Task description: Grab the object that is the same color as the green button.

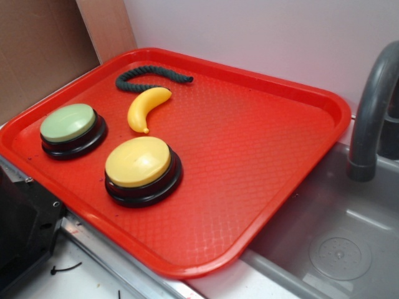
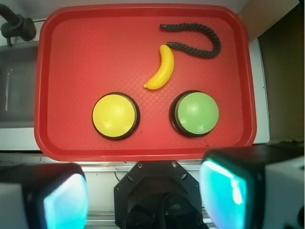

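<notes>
A dark green twisted rope (image 1: 151, 78) (image 2: 198, 42) lies curved at the far corner of the red tray (image 1: 268, 168) (image 2: 71, 62). Beside it rests a yellow banana (image 1: 146, 108) (image 2: 162, 67). Closer to the tray's near edge sit the pale green button (image 1: 68, 123) (image 2: 196, 113) and a yellow button (image 1: 138, 162) (image 2: 115, 115), both on black bases. My gripper (image 2: 145, 195) is open and high above the robot base, short of the tray, with nothing between its fingers (image 2: 226, 191). The exterior view does not show the gripper.
A grey sink basin (image 1: 336, 243) with a curved grey faucet (image 1: 374, 106) adjoins the tray. Brown cardboard (image 1: 43, 43) stands behind the tray. The black robot base (image 2: 159, 191) sits below the gripper, near the tray's edge.
</notes>
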Available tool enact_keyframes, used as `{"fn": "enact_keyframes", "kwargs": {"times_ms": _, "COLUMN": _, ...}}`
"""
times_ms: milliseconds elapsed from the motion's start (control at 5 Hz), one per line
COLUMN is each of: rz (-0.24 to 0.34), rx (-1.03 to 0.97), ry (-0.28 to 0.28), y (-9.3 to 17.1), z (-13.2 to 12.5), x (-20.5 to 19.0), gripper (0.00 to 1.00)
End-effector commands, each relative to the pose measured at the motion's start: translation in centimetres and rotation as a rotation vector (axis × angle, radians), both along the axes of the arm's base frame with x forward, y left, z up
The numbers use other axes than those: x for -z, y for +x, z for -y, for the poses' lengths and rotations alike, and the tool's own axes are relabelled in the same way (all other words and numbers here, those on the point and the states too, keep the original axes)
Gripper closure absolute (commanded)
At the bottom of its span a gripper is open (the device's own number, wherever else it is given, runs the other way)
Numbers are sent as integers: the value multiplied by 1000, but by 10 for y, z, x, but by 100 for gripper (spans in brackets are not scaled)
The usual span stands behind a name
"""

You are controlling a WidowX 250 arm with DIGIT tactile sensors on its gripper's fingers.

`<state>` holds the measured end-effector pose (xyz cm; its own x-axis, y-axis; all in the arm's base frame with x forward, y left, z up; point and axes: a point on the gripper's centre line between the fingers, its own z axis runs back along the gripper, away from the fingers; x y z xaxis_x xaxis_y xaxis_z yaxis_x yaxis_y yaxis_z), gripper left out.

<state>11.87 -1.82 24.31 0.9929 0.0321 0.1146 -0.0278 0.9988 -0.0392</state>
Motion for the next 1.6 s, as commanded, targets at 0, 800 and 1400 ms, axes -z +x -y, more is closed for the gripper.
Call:
{"fn": "enact_keyframes", "kwargs": {"times_ms": 0, "rz": 0, "rx": 0, "ry": 0, "y": 0, "z": 0, "x": 0, "gripper": 0}}
{"fn": "enact_keyframes", "kwargs": {"times_ms": 800, "rz": 247, "rx": -949, "ry": 10, "y": 66, "z": -65, "x": 72, "gripper": 0}}
{"fn": "enact_keyframes", "kwargs": {"times_ms": 1400, "rz": 233, "rx": -1154, "ry": 86, "y": 131, "z": -131, "x": 151, "gripper": 0}}
